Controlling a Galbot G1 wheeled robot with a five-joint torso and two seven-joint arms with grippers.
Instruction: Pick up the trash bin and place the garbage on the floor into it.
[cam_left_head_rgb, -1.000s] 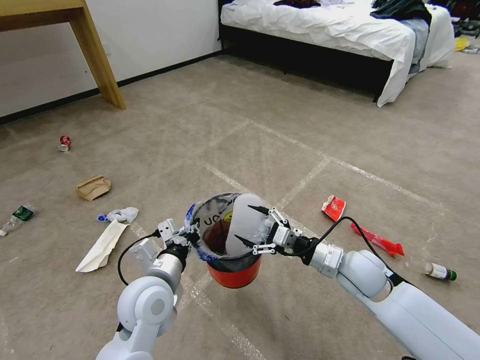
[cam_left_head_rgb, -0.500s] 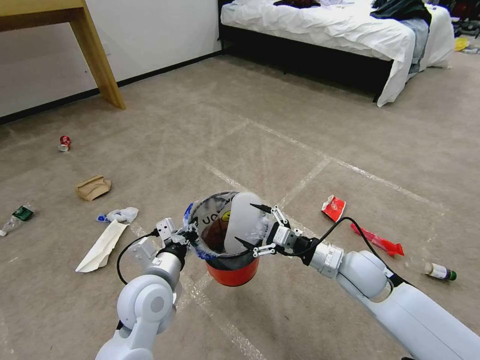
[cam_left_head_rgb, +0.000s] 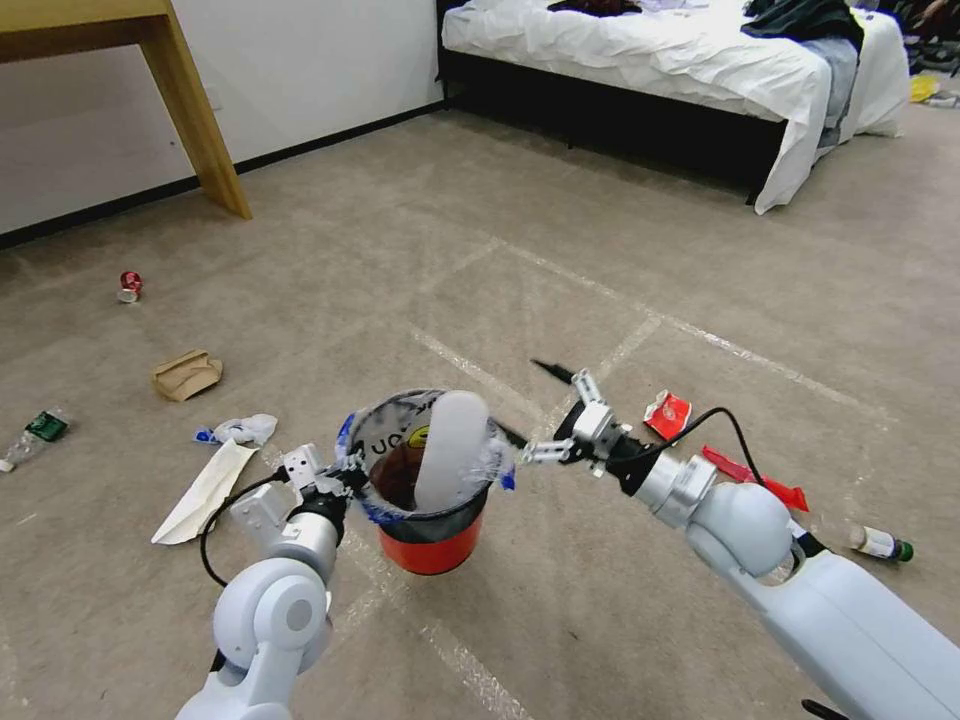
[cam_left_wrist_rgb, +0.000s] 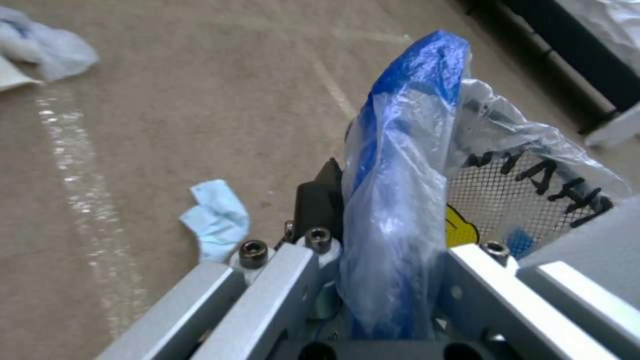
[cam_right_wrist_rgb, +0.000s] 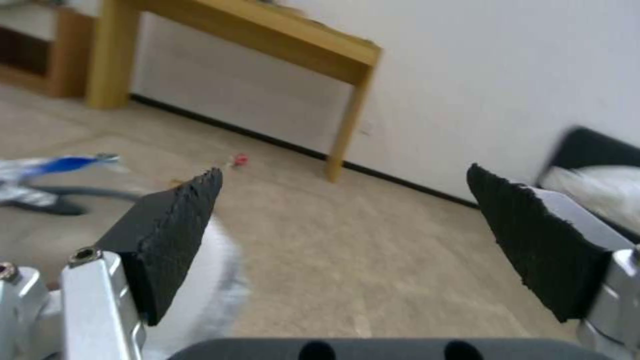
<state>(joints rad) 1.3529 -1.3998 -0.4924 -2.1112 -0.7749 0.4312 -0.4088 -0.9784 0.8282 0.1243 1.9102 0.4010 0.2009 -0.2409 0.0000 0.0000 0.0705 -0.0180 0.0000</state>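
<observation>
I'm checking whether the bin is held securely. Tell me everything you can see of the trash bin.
The trash bin is a small round red bucket, upright and lifted off the carpet. A clear, blue-edged plastic bag with black and yellow print lines it and folds over the rim. The left gripper is shut on that rim and bag. A white oblong foam piece stands inside, leaning out above the rim.

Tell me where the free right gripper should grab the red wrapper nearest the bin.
Probably from above, across the narrow width of the red wrapper: it lies flat and crumpled on the floor, so its raised folds give the open right gripper something to pinch.
</observation>
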